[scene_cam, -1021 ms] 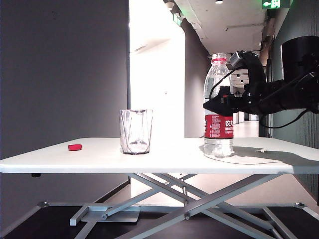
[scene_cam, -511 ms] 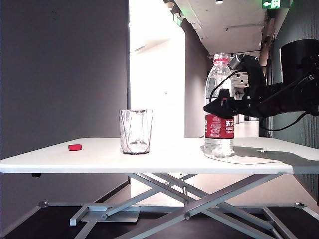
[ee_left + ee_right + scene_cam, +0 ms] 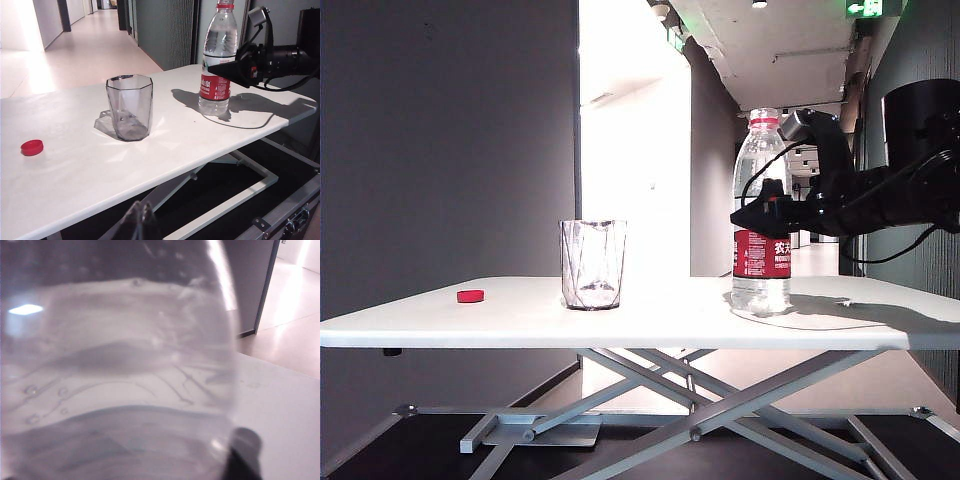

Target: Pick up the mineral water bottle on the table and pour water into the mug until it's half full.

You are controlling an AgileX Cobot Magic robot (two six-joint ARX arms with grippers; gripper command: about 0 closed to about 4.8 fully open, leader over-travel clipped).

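Right now, right gripper (image 3: 752,216) at the right of the exterior frame, fingers spread either side of the mineral water bottle (image 3: 761,215) just above its red label, not visibly clamped. Bottle upright on the bench (image 3: 650,322), cap off, water level high. Mug (image 3: 592,264) at centre, empty by the look of it. Red cap (image 3: 471,296) far left. Left gripper (image 3: 139,224) low at the bottom edge of its own view, apparently closed, idle. Risks: uneven closing could tip the open bottle; hard squeezing on thin plastic could spurt water; fast tilting could overshoot half full.
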